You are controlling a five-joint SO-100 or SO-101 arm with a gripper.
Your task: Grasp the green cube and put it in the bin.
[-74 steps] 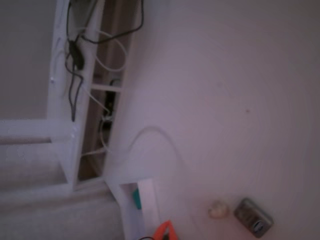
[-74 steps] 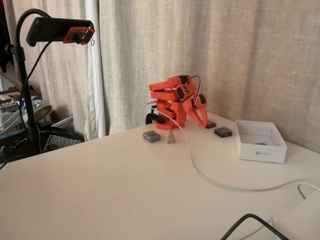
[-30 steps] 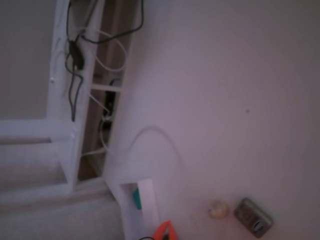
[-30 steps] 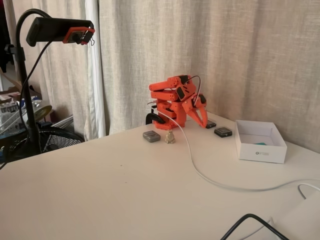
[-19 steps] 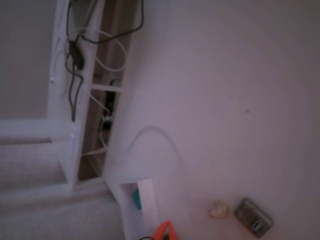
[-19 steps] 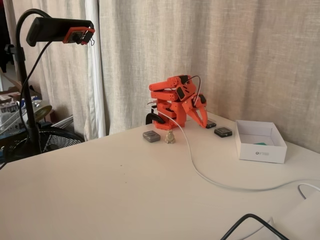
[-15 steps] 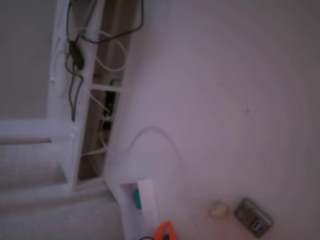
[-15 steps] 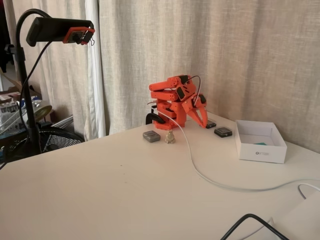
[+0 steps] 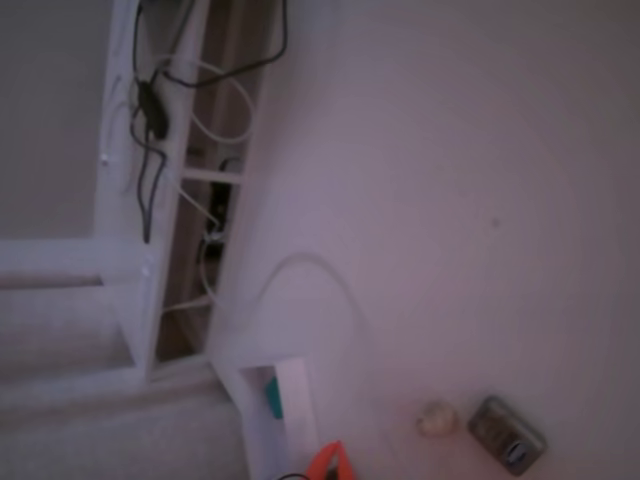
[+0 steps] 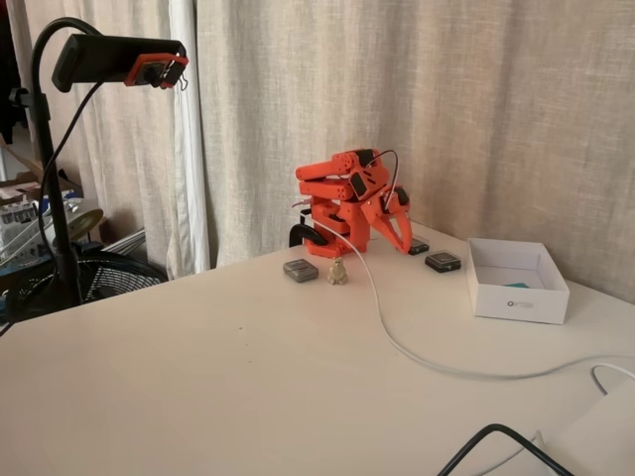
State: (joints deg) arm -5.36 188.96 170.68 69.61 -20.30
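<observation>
Green cube (image 9: 272, 398) in bin (image 10: 517, 297); cable (image 10: 397, 342) (white) lies alongside.

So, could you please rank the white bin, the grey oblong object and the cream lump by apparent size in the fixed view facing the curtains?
1. The bin, clearly largest.
2. The grey oblong object.
3. The cream lump, smallest.

The last two sit side by side, so nearness hardly matters.

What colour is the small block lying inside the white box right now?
Teal-green. The block shows best in the downward-looking fixed view, against the white box.
</observation>
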